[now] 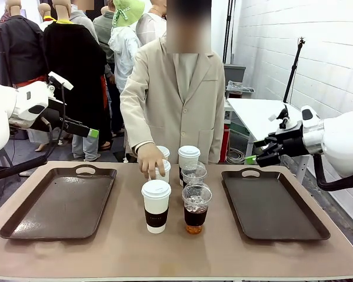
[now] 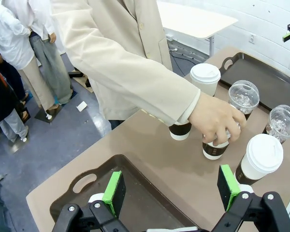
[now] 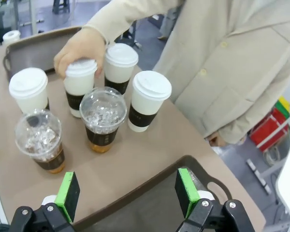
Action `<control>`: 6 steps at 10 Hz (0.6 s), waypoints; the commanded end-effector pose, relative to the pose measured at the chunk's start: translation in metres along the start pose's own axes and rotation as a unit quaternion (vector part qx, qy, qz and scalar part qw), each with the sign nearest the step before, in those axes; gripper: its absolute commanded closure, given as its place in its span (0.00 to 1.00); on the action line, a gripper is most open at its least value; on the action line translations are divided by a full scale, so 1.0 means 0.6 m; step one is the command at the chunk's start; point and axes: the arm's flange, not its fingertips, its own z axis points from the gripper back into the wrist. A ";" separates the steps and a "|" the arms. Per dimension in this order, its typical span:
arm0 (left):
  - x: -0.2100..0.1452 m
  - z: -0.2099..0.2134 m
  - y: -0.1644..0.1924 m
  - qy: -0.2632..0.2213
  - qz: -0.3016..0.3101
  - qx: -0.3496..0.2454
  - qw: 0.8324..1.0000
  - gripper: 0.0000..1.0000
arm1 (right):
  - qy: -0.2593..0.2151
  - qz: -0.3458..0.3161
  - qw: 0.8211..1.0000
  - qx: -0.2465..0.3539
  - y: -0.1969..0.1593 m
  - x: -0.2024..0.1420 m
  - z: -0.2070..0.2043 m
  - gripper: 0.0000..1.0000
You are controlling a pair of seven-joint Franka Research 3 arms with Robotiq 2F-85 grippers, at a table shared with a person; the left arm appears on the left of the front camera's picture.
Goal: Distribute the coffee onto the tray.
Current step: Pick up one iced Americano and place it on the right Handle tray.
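Six coffee cups [image 1: 156, 202] cluster mid-table between the left tray [image 1: 23, 226] and right tray [image 1: 317, 232], a person's hand [image 1: 149, 160] on one. The left gripper [image 2: 170, 181] and right gripper [image 3: 127, 186] hover open, well apart from them.

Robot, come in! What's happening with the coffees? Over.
Left end effector open, right end effector open, both empty. Six coffee cups bunched between left tray and right tray. Person's hand on one white cup, in the way.

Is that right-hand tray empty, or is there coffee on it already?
Empty: the right tray shows only its bare dark surface, and all six cups stand on the table beside it.
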 end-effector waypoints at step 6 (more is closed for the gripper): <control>-0.002 -0.001 0.001 0.001 0.005 0.002 1.000 0.00 | -0.009 0.029 0.999 0.022 -0.002 -0.020 -0.019 0.00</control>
